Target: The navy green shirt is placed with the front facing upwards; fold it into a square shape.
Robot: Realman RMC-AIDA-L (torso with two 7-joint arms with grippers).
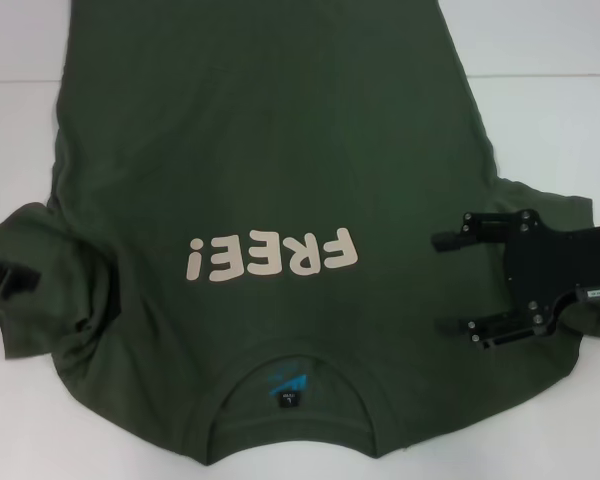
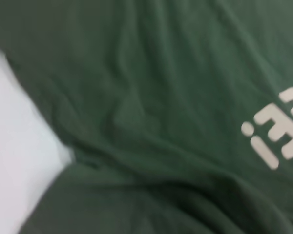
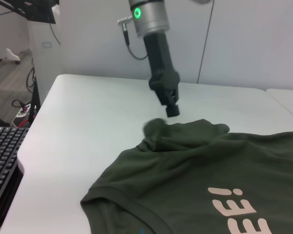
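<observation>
Table (image 1: 560, 40), white: carrying the navy green shirt (image 1: 270, 150), which is lying front up, collar nearest the robot, its "FREE!" lettering (image 1: 272, 257) showing. Right gripper (image 1: 458, 283): hovering over the shirt's right sleeve, jaws spread wide, grasping nothing. Left gripper (image 3: 172, 108): sitting at the bunched left sleeve (image 3: 185, 130); whether it is clenched or released, cannot tell.

The navy green shirt (image 1: 280, 150) lies on the table (image 1: 550, 120) (collar nearest the robot).
</observation>
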